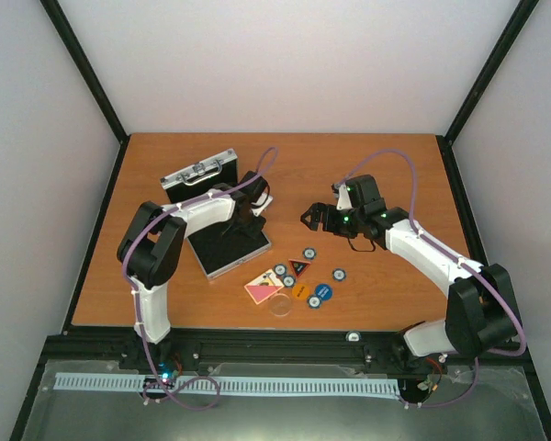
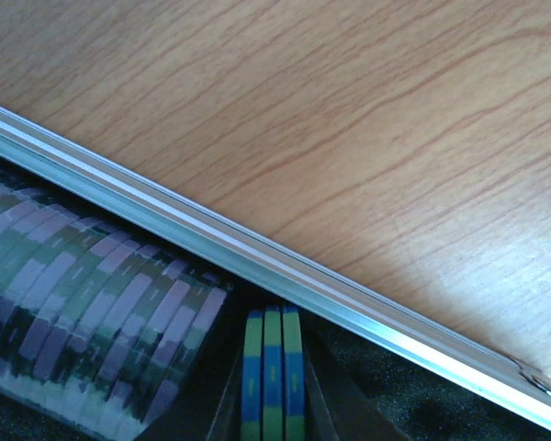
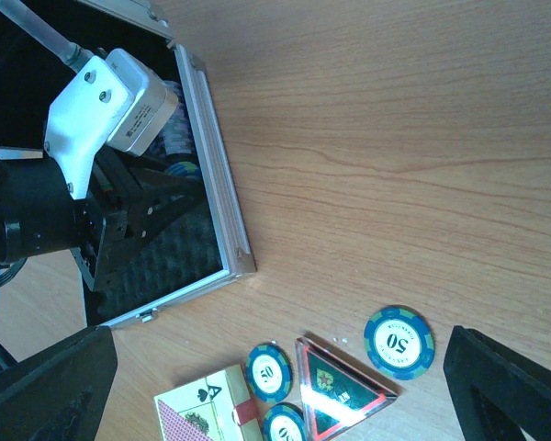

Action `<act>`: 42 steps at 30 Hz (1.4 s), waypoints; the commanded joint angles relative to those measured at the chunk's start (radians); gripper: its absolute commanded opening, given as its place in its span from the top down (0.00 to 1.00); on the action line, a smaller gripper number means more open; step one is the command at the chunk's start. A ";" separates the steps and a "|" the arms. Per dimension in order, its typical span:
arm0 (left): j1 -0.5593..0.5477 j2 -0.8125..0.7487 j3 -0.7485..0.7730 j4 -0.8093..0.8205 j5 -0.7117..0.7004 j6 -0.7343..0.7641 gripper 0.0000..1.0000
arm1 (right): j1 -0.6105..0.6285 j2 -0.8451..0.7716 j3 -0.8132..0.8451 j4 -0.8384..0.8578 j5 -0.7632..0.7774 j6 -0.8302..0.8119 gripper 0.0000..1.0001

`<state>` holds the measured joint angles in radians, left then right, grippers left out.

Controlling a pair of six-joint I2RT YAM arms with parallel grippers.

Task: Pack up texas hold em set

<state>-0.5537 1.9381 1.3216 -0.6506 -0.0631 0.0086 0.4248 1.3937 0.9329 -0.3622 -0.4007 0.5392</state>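
The silver case (image 1: 198,173) lies open with its lid upright and its black foam base (image 1: 230,246) flat. Inside the base, my left gripper (image 1: 248,217) is shut on three blue-green chips (image 2: 272,377) held on edge, next to a row of packed chips (image 2: 92,312) and just inside the aluminium rim (image 2: 257,257). Open and empty, my right gripper (image 1: 317,219) hovers over the table (image 3: 277,367). Under it lie loose chips (image 3: 399,342), a red-black triangle (image 3: 340,395) and the card deck (image 3: 207,409).
More pieces lie in front of the case: chips (image 1: 308,254), an orange disc (image 1: 300,292), a blue disc (image 1: 322,292) and a clear disc (image 1: 280,306). The left arm (image 3: 101,110) reaches into the case (image 3: 211,184). Black frame posts bound the table.
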 commanded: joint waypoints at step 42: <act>-0.018 -0.125 0.086 -0.022 -0.034 0.010 0.82 | -0.013 -0.032 -0.019 0.024 -0.017 -0.007 0.00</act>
<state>-0.5629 1.8565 1.3598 -0.6544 -0.0856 0.0086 0.4202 1.3933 0.9264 -0.3473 -0.4194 0.5388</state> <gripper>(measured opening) 0.176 0.999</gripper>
